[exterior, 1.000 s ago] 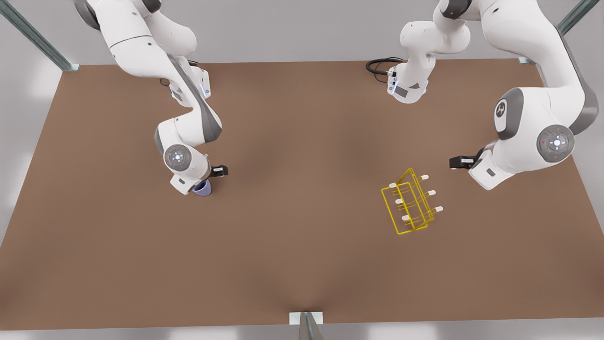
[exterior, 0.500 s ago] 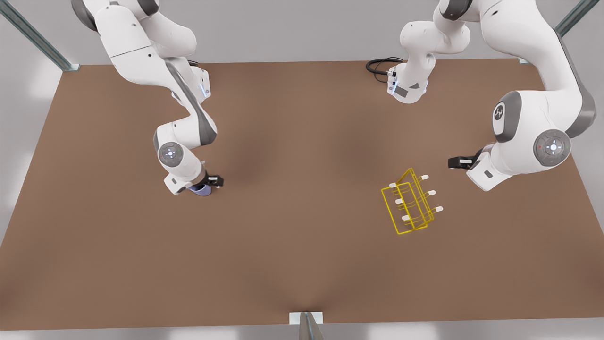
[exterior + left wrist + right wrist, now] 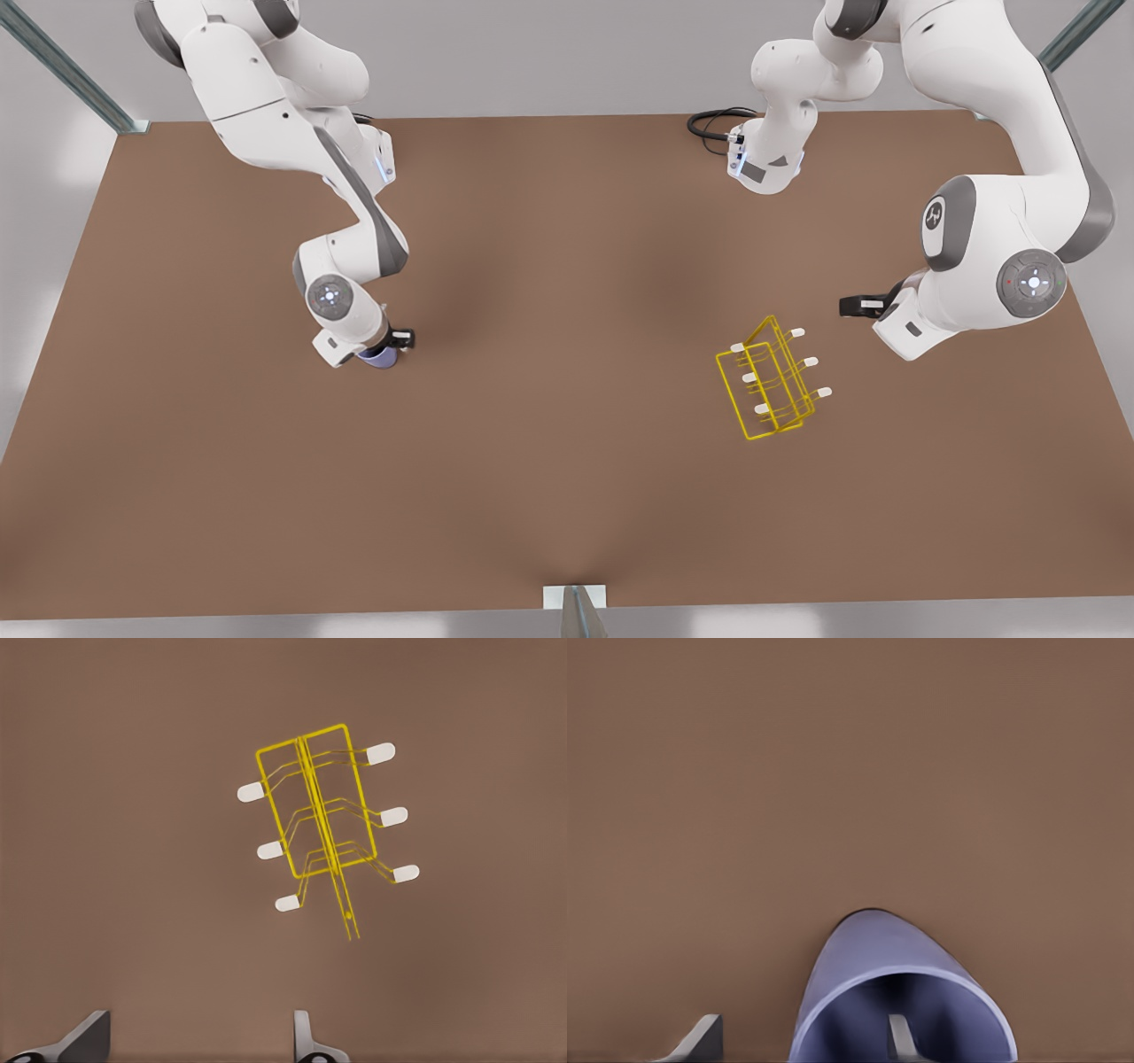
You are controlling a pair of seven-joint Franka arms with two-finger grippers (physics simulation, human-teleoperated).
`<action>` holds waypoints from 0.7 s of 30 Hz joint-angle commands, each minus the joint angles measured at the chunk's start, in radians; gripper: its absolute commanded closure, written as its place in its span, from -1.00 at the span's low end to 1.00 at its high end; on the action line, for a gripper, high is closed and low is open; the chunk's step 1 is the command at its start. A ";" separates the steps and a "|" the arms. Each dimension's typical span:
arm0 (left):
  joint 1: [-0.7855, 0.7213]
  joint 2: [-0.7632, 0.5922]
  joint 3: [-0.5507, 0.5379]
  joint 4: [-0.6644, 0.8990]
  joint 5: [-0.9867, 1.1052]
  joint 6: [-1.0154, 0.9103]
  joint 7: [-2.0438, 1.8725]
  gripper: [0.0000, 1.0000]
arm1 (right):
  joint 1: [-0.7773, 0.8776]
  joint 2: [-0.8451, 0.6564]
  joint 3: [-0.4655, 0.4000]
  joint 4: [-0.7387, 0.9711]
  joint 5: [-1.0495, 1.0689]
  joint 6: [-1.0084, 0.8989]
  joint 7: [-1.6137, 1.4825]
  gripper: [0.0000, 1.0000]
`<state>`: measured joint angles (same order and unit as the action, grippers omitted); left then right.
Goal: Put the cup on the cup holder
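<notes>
On the brown flat surface (image 3: 567, 461) the small lavender-blue tapered cup (image 3: 381, 355) sits toward nine o'clock in the front view, mostly hidden under the white arm working there. That arm carries the right tool (image 3: 383, 347), and its wrist view shows the cup (image 3: 899, 1001) with its open mouth facing the camera, one grey finger (image 3: 898, 1036) standing inside the rim and the other outside the wall; the fingers straddle the cup wall, and whether they are pinching it cannot be told. The yellow thin-wire cup holder (image 3: 769, 379), with a rectangular base frame and six white-tipped pegs, stands well apart from the cup, toward three o'clock in the front view. The left tool (image 3: 861, 307) hangs near the holder, at about its one o'clock, touching nothing. Its wrist view looks down on the holder (image 3: 325, 819), and its two fingertips (image 3: 306, 1041) are spread wide with only bare surface between them.
</notes>
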<state>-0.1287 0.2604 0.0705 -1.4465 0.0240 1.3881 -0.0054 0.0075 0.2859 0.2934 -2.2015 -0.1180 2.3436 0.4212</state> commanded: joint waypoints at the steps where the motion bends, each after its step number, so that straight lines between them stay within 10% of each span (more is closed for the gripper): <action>1: 0.000 -0.001 0.000 0.001 0.001 -0.001 -0.001 -1.00 | 0.003 0.013 0.000 0.005 -0.003 0.006 -0.009 -0.13; 4: 0.000 -0.001 0.000 0.000 0.001 -0.001 -0.001 -1.00 | 0.003 0.022 -0.002 0.003 -0.003 0.019 -0.010 0.05; 6: 0.000 -0.001 0.000 0.001 0.002 -0.001 0.001 -1.00 | -0.001 0.021 -0.003 0.006 -0.005 0.020 -0.010 0.57; 14: 0.000 0.000 0.000 0.001 0.002 -0.001 0.001 -1.00 | -0.009 -0.010 0.003 0.074 0.000 -0.061 0.002 0.57; 21: 0.000 -0.001 0.000 0.001 0.004 -0.011 -0.010 -1.00 | 0.023 0.147 0.000 0.302 0.796 -0.056 -0.145 0.57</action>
<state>-0.1287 0.2604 0.0705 -1.4454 0.0259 1.3829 -0.0069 0.0226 0.4184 0.2947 -1.9190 0.4244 2.3023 0.3824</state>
